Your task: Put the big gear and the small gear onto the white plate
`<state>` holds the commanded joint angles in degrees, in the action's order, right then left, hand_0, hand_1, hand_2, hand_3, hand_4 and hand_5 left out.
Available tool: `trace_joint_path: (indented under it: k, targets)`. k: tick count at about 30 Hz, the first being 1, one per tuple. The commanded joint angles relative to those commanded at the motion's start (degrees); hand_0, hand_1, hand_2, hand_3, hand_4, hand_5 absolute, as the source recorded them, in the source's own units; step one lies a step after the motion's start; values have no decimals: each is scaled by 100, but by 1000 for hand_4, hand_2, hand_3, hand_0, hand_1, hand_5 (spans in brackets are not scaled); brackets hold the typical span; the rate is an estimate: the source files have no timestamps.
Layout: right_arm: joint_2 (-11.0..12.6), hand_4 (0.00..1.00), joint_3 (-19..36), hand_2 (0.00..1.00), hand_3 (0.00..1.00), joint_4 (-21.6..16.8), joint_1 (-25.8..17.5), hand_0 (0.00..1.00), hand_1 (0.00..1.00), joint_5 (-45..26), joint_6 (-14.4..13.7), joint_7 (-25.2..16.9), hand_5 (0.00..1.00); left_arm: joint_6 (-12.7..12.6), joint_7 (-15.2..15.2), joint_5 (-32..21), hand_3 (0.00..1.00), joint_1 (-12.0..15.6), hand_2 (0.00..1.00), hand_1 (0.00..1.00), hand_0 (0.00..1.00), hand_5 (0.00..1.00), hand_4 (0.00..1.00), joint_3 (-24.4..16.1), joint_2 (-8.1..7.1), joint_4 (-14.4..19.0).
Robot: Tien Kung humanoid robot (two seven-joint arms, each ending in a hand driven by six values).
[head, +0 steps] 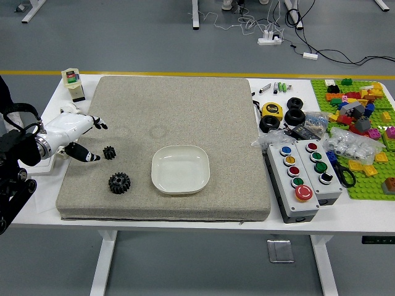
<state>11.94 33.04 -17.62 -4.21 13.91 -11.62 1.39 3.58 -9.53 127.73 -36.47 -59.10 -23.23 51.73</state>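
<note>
Light is bright, even and soft, seemingly from overhead; the white table [46, 200] looks pale and nearly flat; a thin, faint shadow edges the plate's [180, 169] near side; small glints speckle the clear plastic [355, 145] at right; focus is fairly crisp.

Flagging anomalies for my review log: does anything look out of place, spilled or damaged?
Nothing stands out. The small gear, big gear and white plate sit on the mat; no spill or damage shows.
</note>
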Motion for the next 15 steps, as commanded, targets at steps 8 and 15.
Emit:
trace_joint_path:
  k: [8,15]
  targets:
    - [-1,947,-10,845,797,-2,8,769,811,-4,0,5,799,58,-20,-100,674,-193,663,647,630,169,818,353,122,-246]
    - [4,947,-16,845,797,-5,21,769,812,0,-1,7,800,50,-39,-150,665,-259,656,634,627,166,796,545,194,-417]
